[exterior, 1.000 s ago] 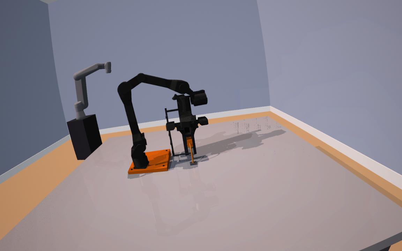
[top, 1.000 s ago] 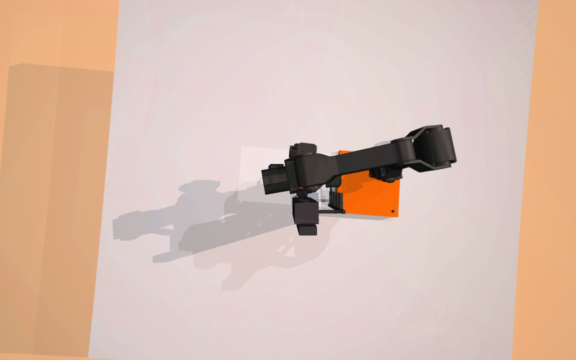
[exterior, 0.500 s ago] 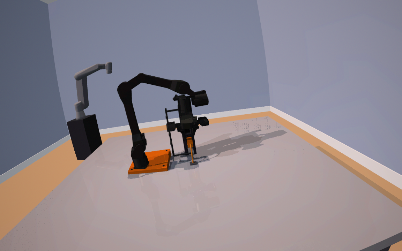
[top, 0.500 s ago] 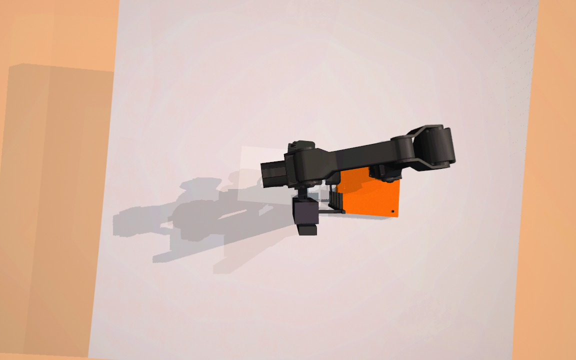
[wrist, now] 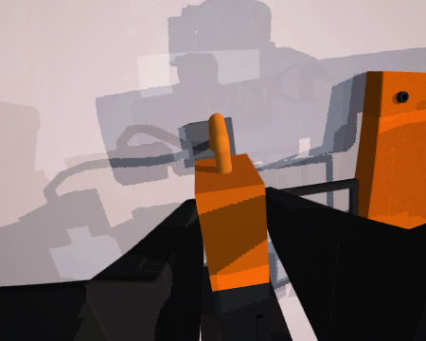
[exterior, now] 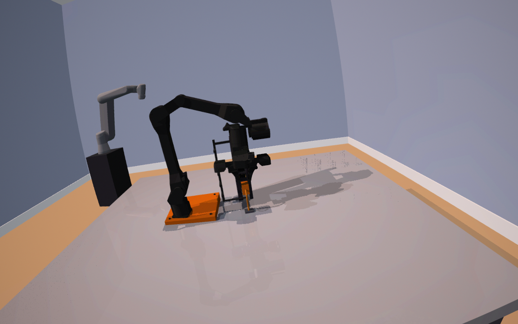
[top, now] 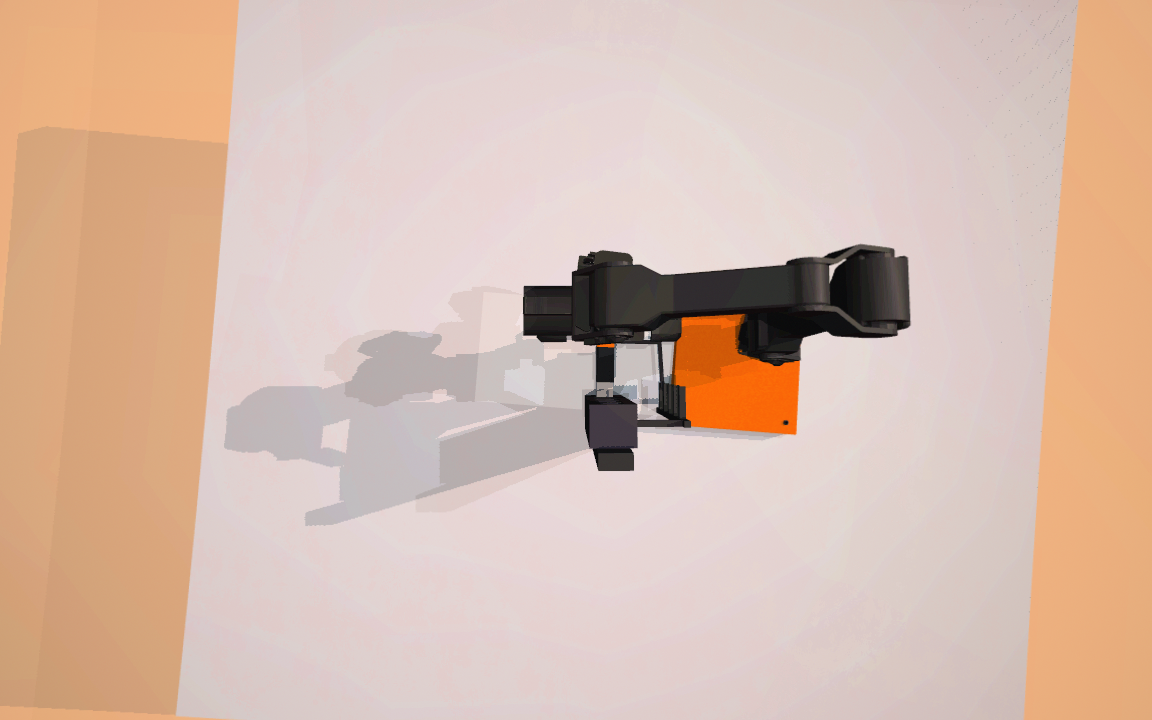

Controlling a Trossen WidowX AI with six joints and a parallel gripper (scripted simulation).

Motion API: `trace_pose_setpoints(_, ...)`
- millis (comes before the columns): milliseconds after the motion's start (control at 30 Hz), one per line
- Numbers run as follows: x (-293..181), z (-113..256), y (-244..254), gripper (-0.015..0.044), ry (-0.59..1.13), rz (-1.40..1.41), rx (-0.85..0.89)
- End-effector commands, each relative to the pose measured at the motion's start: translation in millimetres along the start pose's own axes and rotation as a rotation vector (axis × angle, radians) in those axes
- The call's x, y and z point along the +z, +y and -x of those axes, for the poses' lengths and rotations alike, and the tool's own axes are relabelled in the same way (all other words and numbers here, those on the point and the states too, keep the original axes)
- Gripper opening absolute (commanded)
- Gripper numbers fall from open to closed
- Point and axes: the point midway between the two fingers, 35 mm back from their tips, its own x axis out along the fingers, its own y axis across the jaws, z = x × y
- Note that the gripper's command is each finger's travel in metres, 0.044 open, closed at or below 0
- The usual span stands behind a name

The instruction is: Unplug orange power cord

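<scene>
My gripper (exterior: pixel 245 197) (wrist: pixel 229 204) points down and is shut on the orange plug (exterior: pixel 244 186) (wrist: pixel 234 223), one finger on each side. The plug's dark end (top: pixel 605 363) (wrist: pixel 243 305) faces the dark power strip (top: pixel 611 423). In the top view, light grey prongs (top: pixel 604 391) show in a narrow gap between them; whether their tips are inside the strip I cannot tell. The orange cord (exterior: pixel 247 200) (wrist: pixel 218 133) bends from the plug's other end down to a small dark block (exterior: pixel 249 210) (wrist: pixel 200 130). My fingers are hidden under the arm in the top view.
A thin dark frame (top: pixel 661 367) (exterior: pixel 218 177) stands beside the strip, towards the orange base plate (top: pixel 737 394) (exterior: pixel 204 207) (wrist: pixel 407 166) of my arm. A grey arm (exterior: pixel 107 116) on a black pedestal (exterior: pixel 109 177) stands beyond the table (exterior: pixel 333 258).
</scene>
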Motion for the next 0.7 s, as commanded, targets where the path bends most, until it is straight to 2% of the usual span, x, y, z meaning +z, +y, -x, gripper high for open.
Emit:
trace_pose_setpoints(0, 1.4, 0.8, 0.5, 0.0053, -0.004, 0.003, 0.009)
trace_pose_setpoints(367, -3.0, 0.0, -0.2, 0.0341, -0.004, 0.002, 0.008)
trace_pose_setpoints(500, 14.2, 3.6, 1.4, 0.0440, -0.005, 0.002, 0.009)
trace_pose_setpoints(667, 55.5, 12.2, 0.1, 0.0440, -0.010, 0.002, 0.008)
